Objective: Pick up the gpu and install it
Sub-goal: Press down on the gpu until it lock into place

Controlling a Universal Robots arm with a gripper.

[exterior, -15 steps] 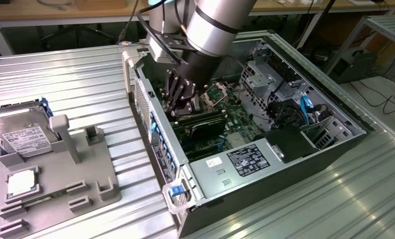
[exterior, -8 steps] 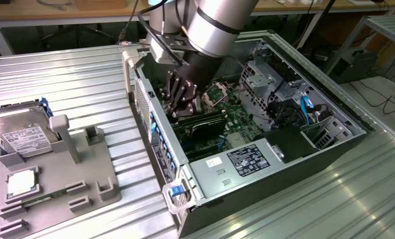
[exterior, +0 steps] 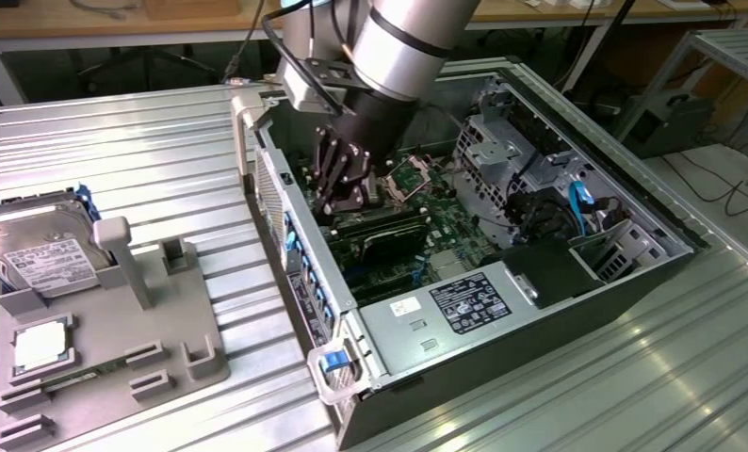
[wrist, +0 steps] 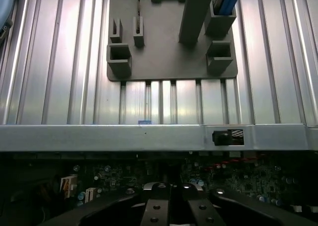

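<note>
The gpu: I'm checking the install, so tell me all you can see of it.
The gpu, a thin card with a black rectangular cooler on top and green board at its edges, stands upright inside the open grey metal computer case, over the green motherboard. The arm's black pincer, shut, is at its end towards the exterior view's left.

Black-coolered gpu (exterior: 393, 240) upright inside case

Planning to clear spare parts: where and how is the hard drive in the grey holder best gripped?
The hard drive leans tilted in the grey holder, label face up, its lower end behind a grey lip, so the raised end looks freest. Probably grip across its two long side edges near that end, coming from above.
</note>
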